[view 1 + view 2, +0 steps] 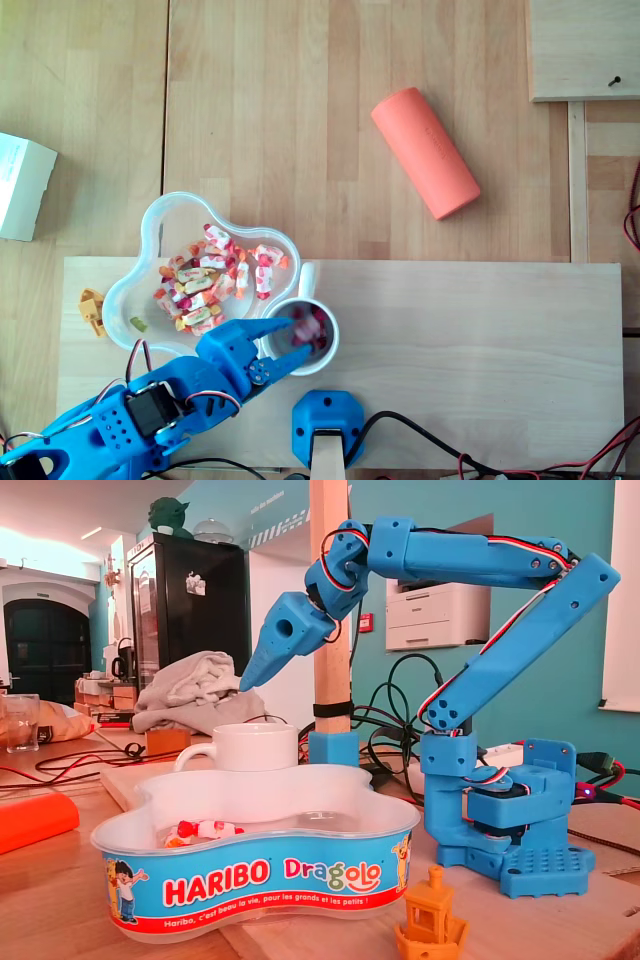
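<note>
1. Overhead first: a pale wooden table (280, 120) carries a lighter board (470, 350) along its near side.
2. On that board the blue gripper (298, 337) hangs over the white cup (307, 280), its jaws spread apart across the cup's mouth; a few wrapped sweets (210, 280) lie inside the cup beneath them.
3. Touching the cup on the picture's left is a clear plastic tub (148, 228) holding many more sweets, with a small orange boat figure (92, 308) just beside its left rim.
4. An orange cylinder (425, 152) lies well apart at upper right, and a white box (20, 185) sits at the left edge.
5. In the fixed view, the gripper (243, 685) points down, clear above the cup (250, 748); whether it is open cannot be told from this side.
6. Behind stand a wooden post (330, 630), teal walls, a printer (435, 615), a black cabinet (195, 610) and heaped cloth (195, 700).
</note>
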Robot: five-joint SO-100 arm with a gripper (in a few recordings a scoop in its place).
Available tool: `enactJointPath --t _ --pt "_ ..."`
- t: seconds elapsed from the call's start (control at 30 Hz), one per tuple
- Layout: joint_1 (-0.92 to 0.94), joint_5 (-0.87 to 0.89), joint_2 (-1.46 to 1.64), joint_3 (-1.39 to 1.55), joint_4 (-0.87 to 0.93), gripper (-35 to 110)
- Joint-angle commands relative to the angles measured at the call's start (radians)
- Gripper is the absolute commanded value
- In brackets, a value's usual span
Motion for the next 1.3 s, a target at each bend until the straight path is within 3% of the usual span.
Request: enactJointPath --t 0.0,0.37,0.67,1.27 --pt "0.0 0.005 0.006 -0.006 0.003 23" --pt "-0.002 0.005 0.006 -0.005 0.003 21" --pt "-0.012 0.003 0.008 -0.006 0.002 -4" --pt "-0.015 0.002 0.008 -0.006 -0.002 -2"
